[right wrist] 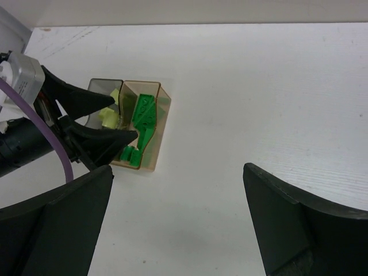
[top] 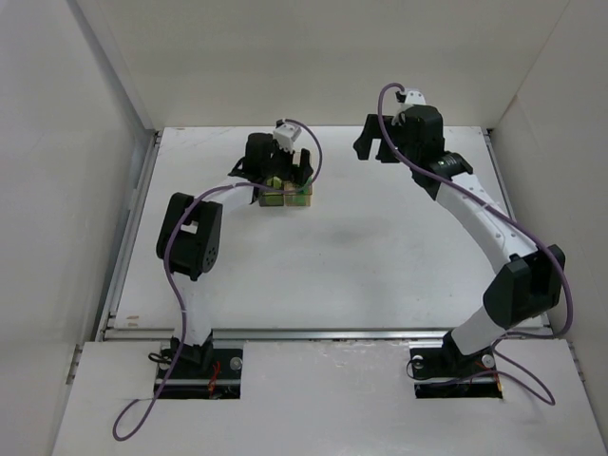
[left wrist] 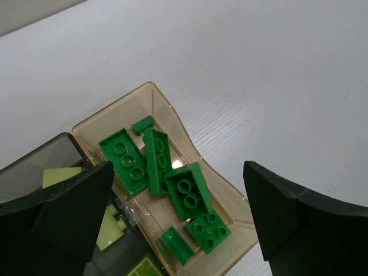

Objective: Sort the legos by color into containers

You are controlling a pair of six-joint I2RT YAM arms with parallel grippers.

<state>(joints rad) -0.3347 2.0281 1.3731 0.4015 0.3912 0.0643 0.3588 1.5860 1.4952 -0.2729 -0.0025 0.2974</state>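
Overhead, bins (top: 285,198) half-hidden, L wrist cam, green legos (left wrist: 184,192)

Glossy plastic green legos (left wrist: 172,184) in translucent amber bin (left wrist: 190,144).

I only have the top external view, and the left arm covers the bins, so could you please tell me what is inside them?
Observer: The left wrist view shows the tan bin holding only dark green bricks, about six.
Operator: Thank you. And the grey one?
Observer: The grey bin beside it holds pale yellow-green bricks; part of it is hidden behind a jaw.
Operator: Is either arm carrying a brick?
Observer: No. The wrist views show the left jaws and the right jaws open, with nothing gripped between them.
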